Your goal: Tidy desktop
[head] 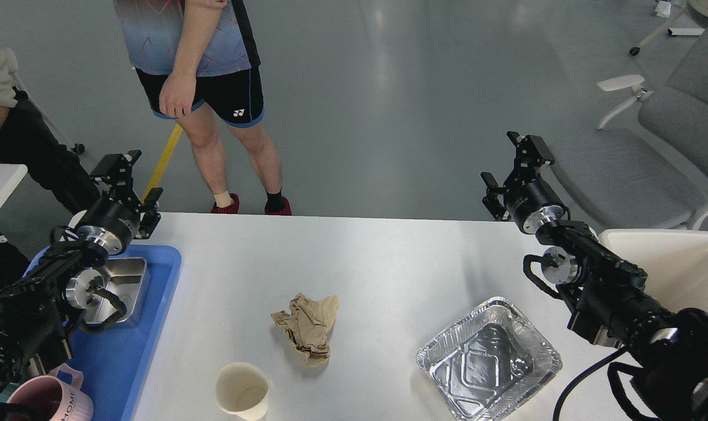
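Note:
The white desktop fills the middle of the head view. On it lie a crumpled brown paper, a paper cup standing upright at the front, and an empty foil tray at the front right. My left gripper is raised above the desktop's far left corner, open and empty. My right gripper is raised past the desktop's far right edge, open and empty. Both are well away from the items.
A blue plastic tray at the left holds a steel dish; a pink mug sits at its front. A person stands beyond the far edge. A white bin and grey chairs are at the right.

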